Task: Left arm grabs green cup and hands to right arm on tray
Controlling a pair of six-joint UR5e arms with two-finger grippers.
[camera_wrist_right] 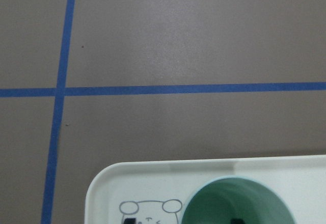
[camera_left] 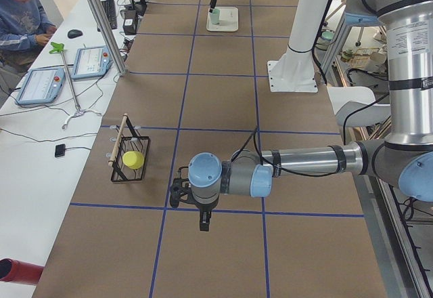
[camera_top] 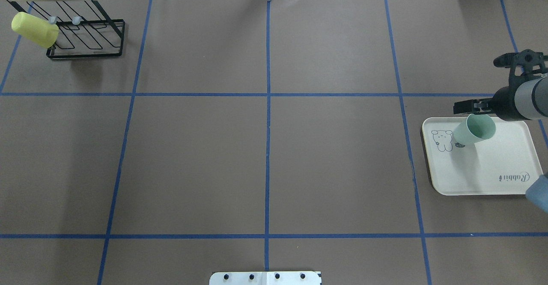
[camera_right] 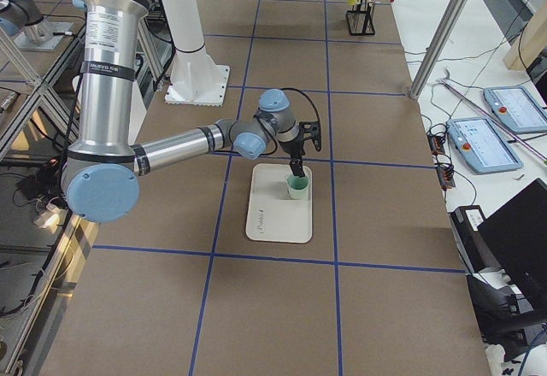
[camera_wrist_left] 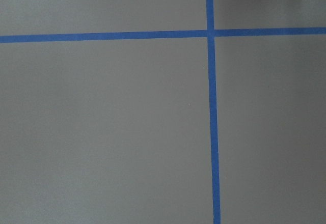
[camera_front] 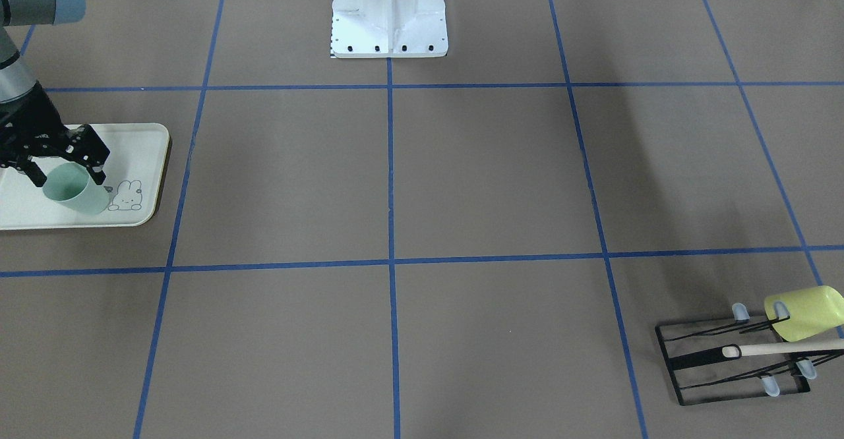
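The pale mint-green cup [camera_front: 78, 192] stands upright on the cream-white tray [camera_front: 142, 142], next to the bunny drawing. My right gripper [camera_front: 69, 178] is over it, one finger on each side of the rim, and is open. The overhead view shows the cup [camera_top: 474, 130], the tray [camera_top: 505, 165] and the right gripper [camera_top: 475, 107]. The right wrist view shows the cup's mouth [camera_wrist_right: 234, 203] and a tray corner [camera_wrist_right: 153, 178]. My left gripper [camera_left: 204, 223] hangs well above bare table far from the tray. I cannot tell whether it is open or shut.
A black wire rack [camera_top: 85, 41] with a wooden rod stands at the far corner on my left side. A yellow-green cup [camera_top: 34, 29] hangs on one of its prongs. The robot's white base [camera_front: 389, 17] is at the table's edge. Blue tape lines cross the brown table.
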